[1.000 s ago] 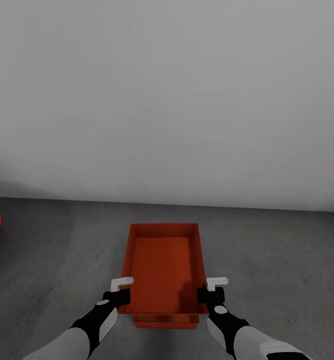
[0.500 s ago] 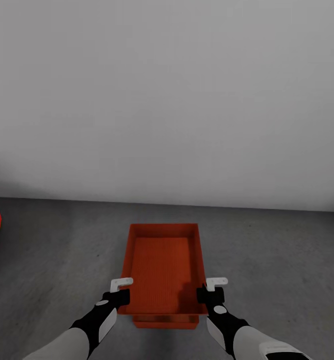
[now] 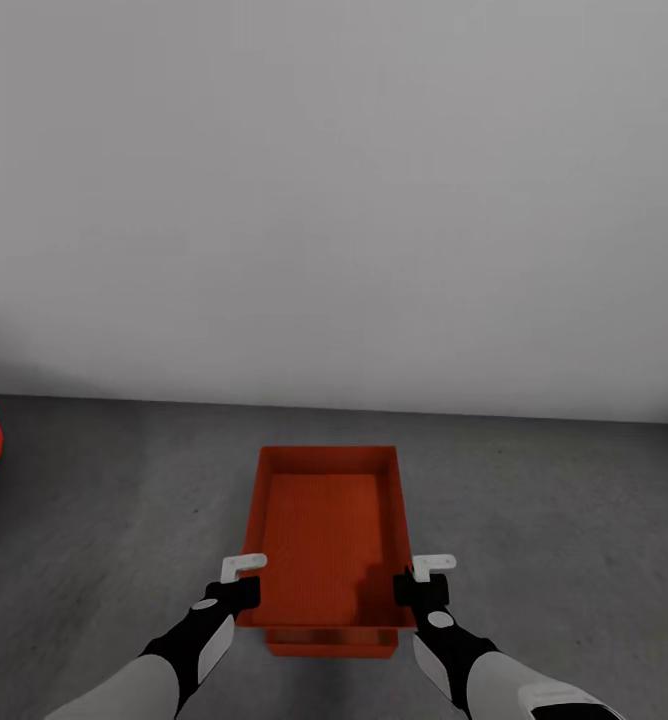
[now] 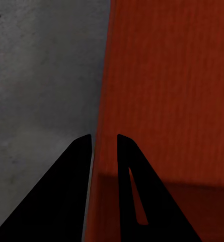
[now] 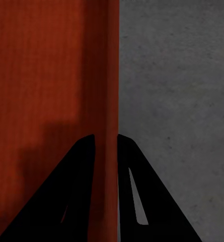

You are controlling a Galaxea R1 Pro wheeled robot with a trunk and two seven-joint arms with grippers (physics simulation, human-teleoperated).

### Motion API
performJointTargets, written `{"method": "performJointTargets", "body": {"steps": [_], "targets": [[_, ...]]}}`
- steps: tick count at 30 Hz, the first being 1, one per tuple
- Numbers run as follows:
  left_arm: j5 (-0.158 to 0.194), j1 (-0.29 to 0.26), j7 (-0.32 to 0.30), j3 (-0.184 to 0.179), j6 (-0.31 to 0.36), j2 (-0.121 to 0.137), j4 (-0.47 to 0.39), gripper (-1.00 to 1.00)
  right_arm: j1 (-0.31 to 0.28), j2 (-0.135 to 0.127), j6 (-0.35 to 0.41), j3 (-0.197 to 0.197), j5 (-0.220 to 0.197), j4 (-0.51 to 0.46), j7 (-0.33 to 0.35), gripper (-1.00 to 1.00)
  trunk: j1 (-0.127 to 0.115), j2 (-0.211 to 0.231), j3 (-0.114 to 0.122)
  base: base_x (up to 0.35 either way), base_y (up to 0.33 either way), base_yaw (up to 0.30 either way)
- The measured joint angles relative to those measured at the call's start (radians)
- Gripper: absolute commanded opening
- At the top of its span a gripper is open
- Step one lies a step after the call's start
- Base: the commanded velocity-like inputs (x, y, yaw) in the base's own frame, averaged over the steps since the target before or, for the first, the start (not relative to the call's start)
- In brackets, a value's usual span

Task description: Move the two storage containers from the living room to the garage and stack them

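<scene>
You have the upper storage container point(image 3: 324, 535) pinched by its two long walls, left gripper point(image 3: 240, 580) at 9 o'clock and right gripper point(image 3: 421, 578) at 3, fingers clamped astride each thin wall so it hangs level. The lower container point(image 3: 329, 642) sits on the floor point(image 3: 554, 520) directly beneath, its near edge peeking out at 6 o'clock, so the stack looks aligned for lowering.
</scene>
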Motion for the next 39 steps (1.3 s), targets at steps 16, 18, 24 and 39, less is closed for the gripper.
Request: {"method": "performJointTargets", "body": {"steps": [16, 18, 24, 39], "targets": [[0.0, 0.0, 0.0, -0.001, 0.0, 0.0, 0.0, -1.0, 0.0, 0.0, 0.0, 0.0, 0.0, 0.0, -0.001, -1.0, 0.0, 0.0, -0.007, 0.0, 0.0, 0.0], [0.0, 0.0, 0.0, 0.0, 0.0, 0.0, 0.0, -1.0, 0.0, 0.0, 0.0, 0.0, 0.0, 0.0, -0.001, -1.0, 0.0, 0.0, -0.007, 0.0, 0.0, 0.0], [0.003, 0.0, 0.0, -0.002, 0.0, 0.001, 0.001, -1.0, 0.0, 0.001, 0.002, 0.002, -0.001, 0.0, -0.001, -1.0, 0.0, 0.0, -0.008, 0.0, 0.0, 0.015], [0.002, 0.0, 0.0, -0.002, 0.0, 0.001, 0.0, -1.0, 0.0, 0.001, 0.001, 0.002, -0.001, 0.0, -0.001, -1.0, 0.0, 0.0, -0.029, 0.0, 0.0, 0.077]]}}
